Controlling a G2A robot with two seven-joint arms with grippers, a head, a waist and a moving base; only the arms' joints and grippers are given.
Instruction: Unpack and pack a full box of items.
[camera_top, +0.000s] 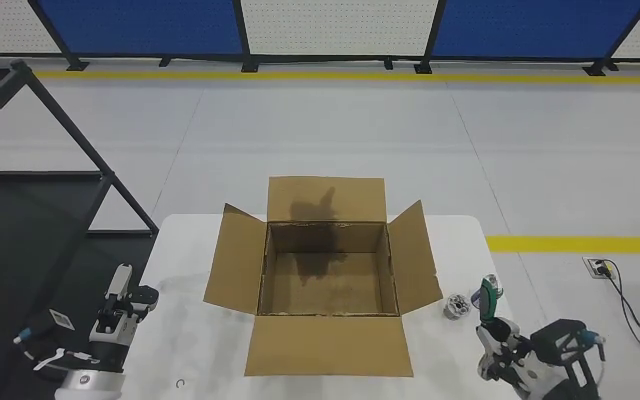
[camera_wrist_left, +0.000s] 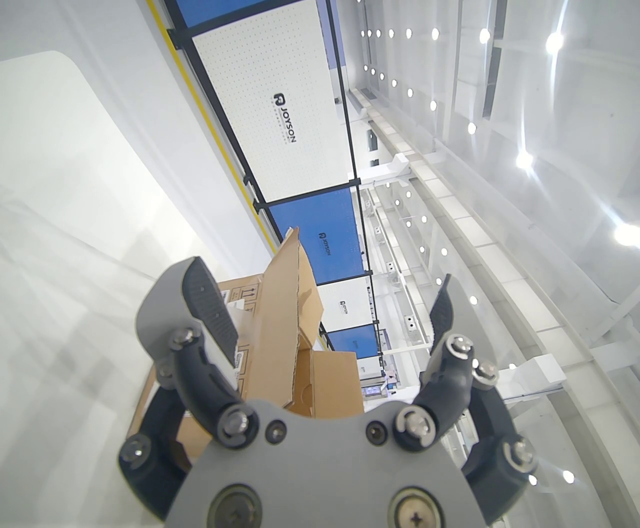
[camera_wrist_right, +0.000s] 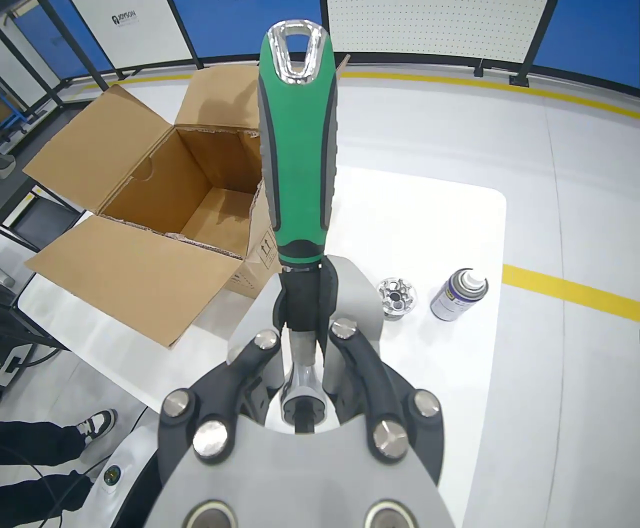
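Right of box (camera_top: 330, 345) | R gripper (camera_wrist_right: 305, 295) clamps green-handled ratchet (camera_wrist_right: 300, 150) (handle past tips) | L gripper (camera_wrist_left: 322, 290) wide

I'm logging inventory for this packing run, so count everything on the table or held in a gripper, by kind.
Cardboard box: 1
Green-handled ratchet: 1
Round metal part: 1
Spray can: 1
Total: 4
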